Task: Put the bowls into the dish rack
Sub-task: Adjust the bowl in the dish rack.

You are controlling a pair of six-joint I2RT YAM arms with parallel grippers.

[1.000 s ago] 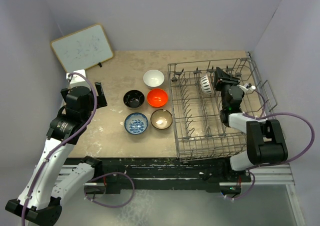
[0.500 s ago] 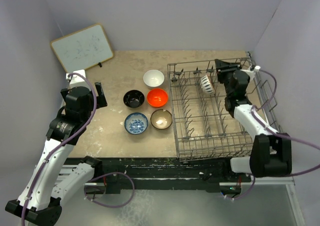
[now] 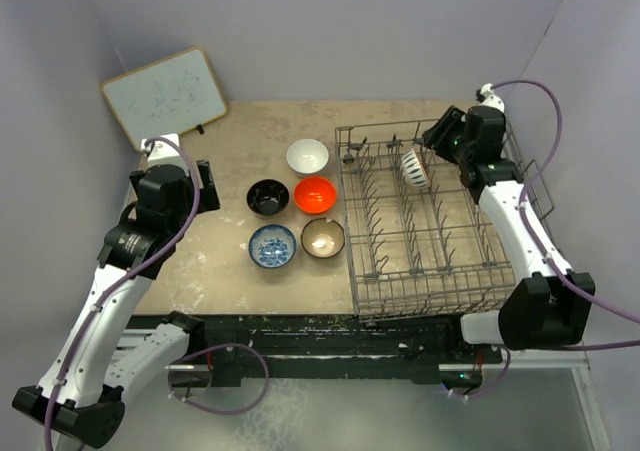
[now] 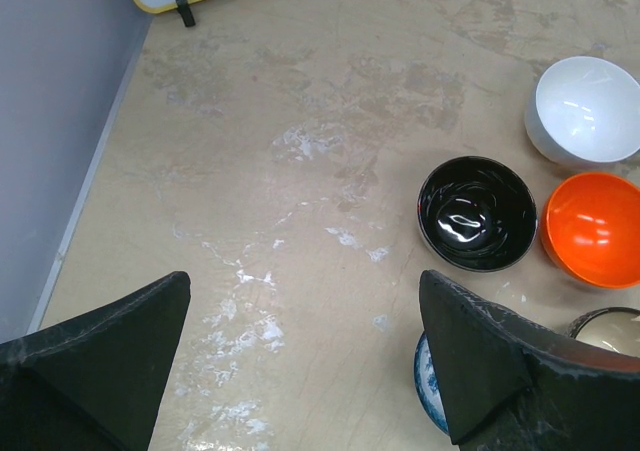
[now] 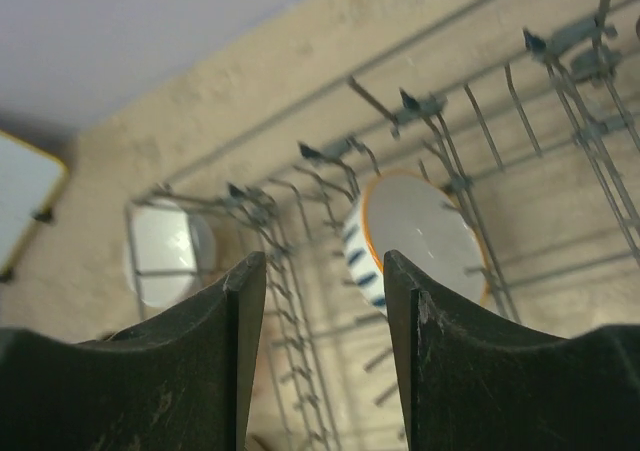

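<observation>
Grey wire dish rack (image 3: 420, 296) holds one striped bowl (image 3: 414, 168); whiteboard (image 3: 165, 96) scribbles unreadable.

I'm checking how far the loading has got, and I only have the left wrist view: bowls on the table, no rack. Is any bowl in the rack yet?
Observer: Yes. One striped bowl stands on edge between the tines at the far end of the rack.
Operator: Is the right gripper holding it?
Observer: No. The right gripper is open, and the bowl lies beyond its fingertips, not between them.
Operator: Where is the rack from the bowls I see?
Observer: Just to their right, next to the orange bowl and the brown bowl.
</observation>
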